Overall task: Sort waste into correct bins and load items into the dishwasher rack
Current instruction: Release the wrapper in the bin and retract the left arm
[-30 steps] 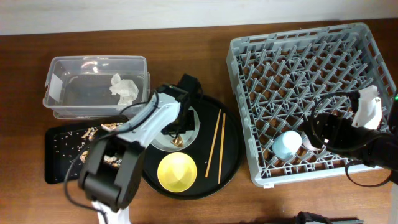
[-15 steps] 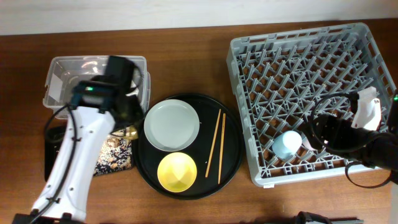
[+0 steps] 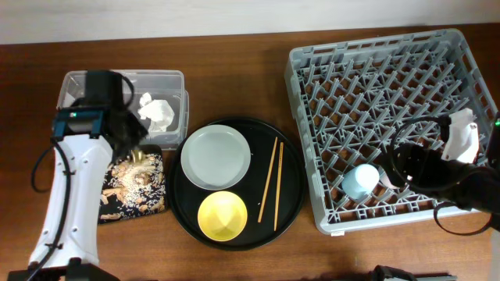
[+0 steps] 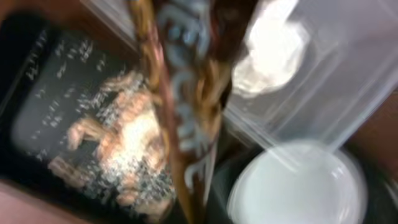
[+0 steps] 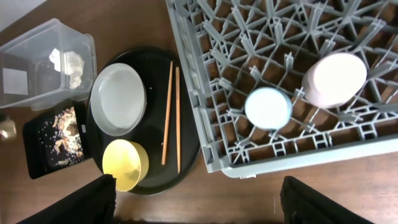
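Gripping blurred gold wrapper (image 4: 186, 112) apparently, left hand (image 3: 133, 151) over black tray (image 3: 109, 217), right hand (image 5: 200, 202) spread

LAB BENCH, KITCHEN SET-UP: A grey dishwasher rack (image 3: 301, 117) sits on a bare wooden table (image 3: 234, 62) against a plain pale wall (image 3: 234, 16), probably in a robotics lab rather than a home. Left of the rack are a round black tray (image 3: 293, 187) holding a plate (image 3: 216, 156) and bowl (image 3: 223, 216), a clear plastic tub (image 3: 86, 86) and a small scrap tray (image 3: 137, 209). A cabled white robot arm (image 3: 66, 195) reaches over them.
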Robot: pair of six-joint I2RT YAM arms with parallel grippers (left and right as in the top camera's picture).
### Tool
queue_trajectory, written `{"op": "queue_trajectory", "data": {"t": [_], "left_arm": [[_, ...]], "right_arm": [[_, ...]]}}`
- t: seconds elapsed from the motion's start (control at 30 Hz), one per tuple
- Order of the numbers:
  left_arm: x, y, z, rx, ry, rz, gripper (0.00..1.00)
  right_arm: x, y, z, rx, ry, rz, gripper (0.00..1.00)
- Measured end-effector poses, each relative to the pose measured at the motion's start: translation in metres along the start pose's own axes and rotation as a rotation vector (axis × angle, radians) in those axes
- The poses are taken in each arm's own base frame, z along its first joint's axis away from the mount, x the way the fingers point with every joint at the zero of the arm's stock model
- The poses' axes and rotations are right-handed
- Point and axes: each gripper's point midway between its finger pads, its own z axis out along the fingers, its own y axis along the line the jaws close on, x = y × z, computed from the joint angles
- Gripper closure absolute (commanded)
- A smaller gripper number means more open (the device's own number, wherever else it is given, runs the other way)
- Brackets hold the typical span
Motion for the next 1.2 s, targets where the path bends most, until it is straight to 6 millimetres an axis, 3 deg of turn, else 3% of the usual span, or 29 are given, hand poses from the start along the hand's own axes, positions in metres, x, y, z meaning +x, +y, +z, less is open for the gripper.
{"op": "queue_trajectory", "data": {"t": [0.13, 0.17, 0.23, 0.3, 0.4, 0.47, 0.6, 0.7, 0.8, 0.9, 0.93, 0.97, 1.1, 1.2], "left_arm": [[-0.049, -0.050, -0.003, 0.215, -0.178, 0.014, 1.00], [-0.054, -0.059, 0.001, 0.245, -0.192, 0.025, 0.92], [-0.057, -0.066, 0.012, 0.261, -0.187, 0.037, 0.32], [-0.057, -0.075, 0.037, 0.268, -0.164, 0.050, 0.18], [-0.042, -0.075, 0.078, 0.228, -0.077, 0.086, 0.13], [-0.034, -0.072, 0.084, 0.211, -0.047, 0.159, 0.13], [-0.028, -0.071, 0.053, 0.190, 0.005, 0.261, 0.13], [-0.030, -0.081, 0.008, 0.228, -0.029, 0.352, 0.13], [-0.017, -0.095, -0.050, 0.294, -0.089, 0.480, 0.13], [0.011, -0.107, -0.100, 0.367, -0.136, 0.624, 0.13], [0.027, -0.114, -0.120, 0.411, -0.152, 0.673, 0.08], [0.041, -0.117, -0.132, 0.435, -0.153, 0.724, 0.02], [0.074, -0.125, -0.148, 0.470, -0.129, 0.830, 0.01], [0.084, -0.123, -0.150, 0.469, -0.107, 0.856, 0.01]], "right_arm": [[-0.002, 0.000, 0.000, -0.001, -0.007, -0.004, 0.15], [-0.002, 0.000, 0.000, -0.001, -0.007, -0.003, 0.15], [-0.002, 0.000, 0.000, 0.000, -0.007, -0.004, 0.15], [-0.003, 0.000, 0.000, -0.001, -0.011, -0.005, 0.15], [-0.003, 0.000, 0.000, -0.001, -0.011, -0.006, 0.15], [-0.003, 0.000, 0.000, -0.001, -0.011, -0.006, 0.15], [-0.004, 0.000, 0.000, -0.001, -0.014, -0.007, 0.15], [-0.003, 0.000, 0.000, -0.001, -0.013, -0.006, 0.14], [-0.003, 0.000, 0.000, -0.001, -0.014, -0.006, 0.14], [-0.003, 0.000, 0.000, -0.001, -0.014, -0.007, 0.10], [-0.003, 0.000, 0.000, -0.001, -0.014, -0.009, 0.00], [-0.003, 0.000, 0.000, -0.001, -0.013, -0.009, 0.01], [-0.002, 0.000, 0.000, -0.001, -0.008, -0.008, 0.01], [-0.002, 0.000, 0.000, -0.001, -0.007, -0.008, 0.01]]}}
